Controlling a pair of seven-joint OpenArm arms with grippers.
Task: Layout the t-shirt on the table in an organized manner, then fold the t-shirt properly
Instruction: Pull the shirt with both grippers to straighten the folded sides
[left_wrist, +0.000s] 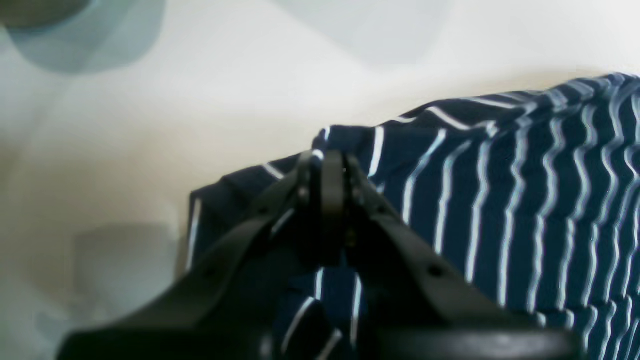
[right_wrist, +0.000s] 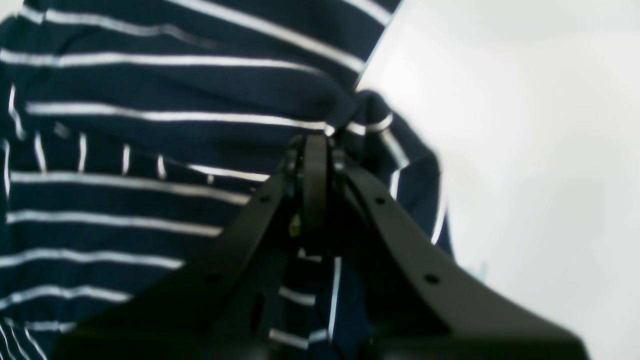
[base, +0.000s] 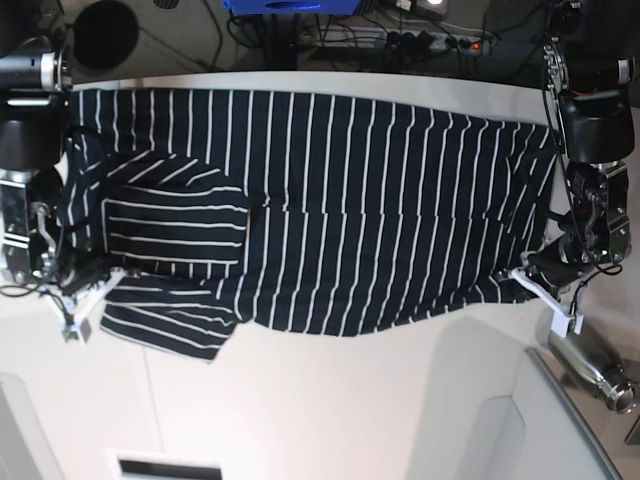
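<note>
The soft navy t-shirt with thin white stripes is lying spread across the smooth white table, one sleeve folded over and wrinkling near the right arm. The left claw is pinching a bunched corner of the fabric, closed tight. The right claw is likewise clamping a puckered hem edge.

The t-shirt blankets the far table; near side bare — open passage.
</note>
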